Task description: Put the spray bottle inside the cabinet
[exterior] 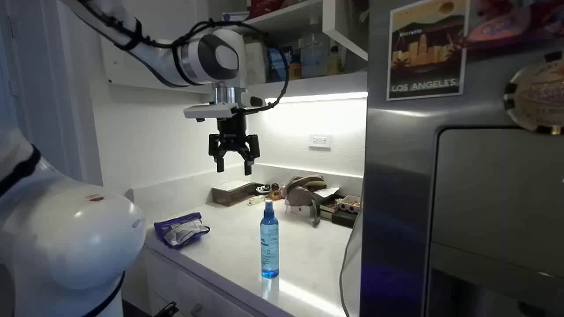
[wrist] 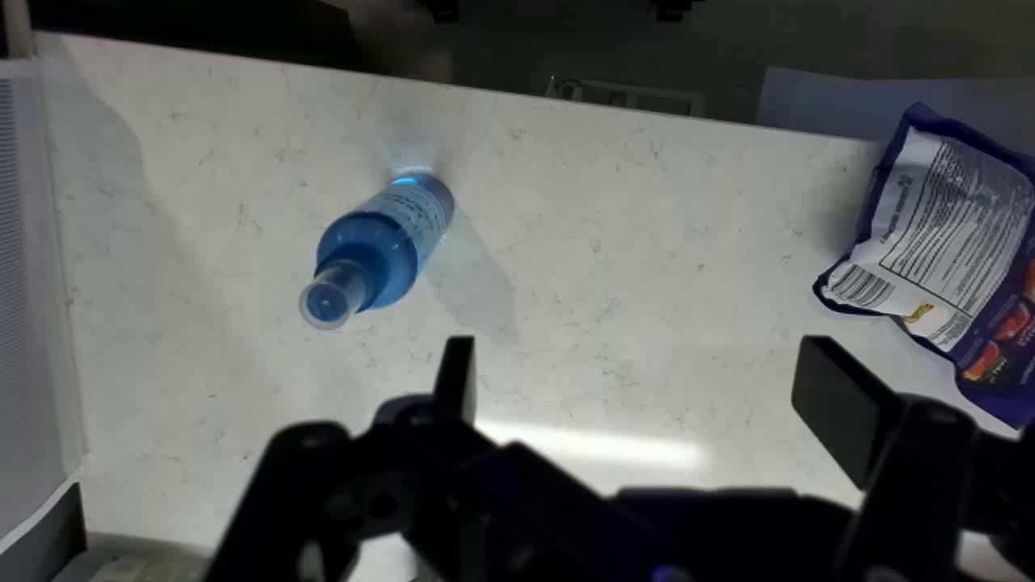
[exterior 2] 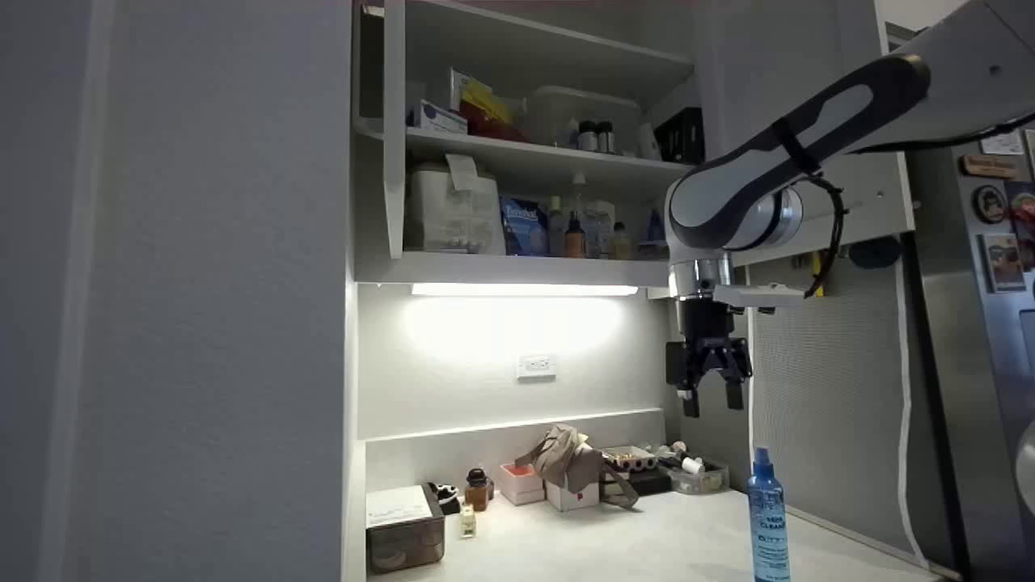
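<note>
The slim blue spray bottle (exterior: 269,242) stands upright on the white counter, near its front edge; in the other views it shows as the spray bottle (exterior 2: 768,525) cut off at its base and the spray bottle (wrist: 388,234) left of the jaws. High above the counter, my gripper (exterior: 234,166) points straight down, well apart from the bottle. Its two fingers (wrist: 459,376) are spread wide with only counter between them, so it is open. The white wall cabinet (exterior 2: 517,267) has a door swung out, and its shelves hold boxes, jars and bottles.
A purple packet (exterior: 183,230) lies on the counter near the robot base. Along the back wall are a brown box (exterior: 232,193), a grey cloth bag (exterior 2: 566,461) and small trays. The steel refrigerator (exterior: 405,176) borders the counter. A cabinet door (exterior 2: 394,129) juts outward.
</note>
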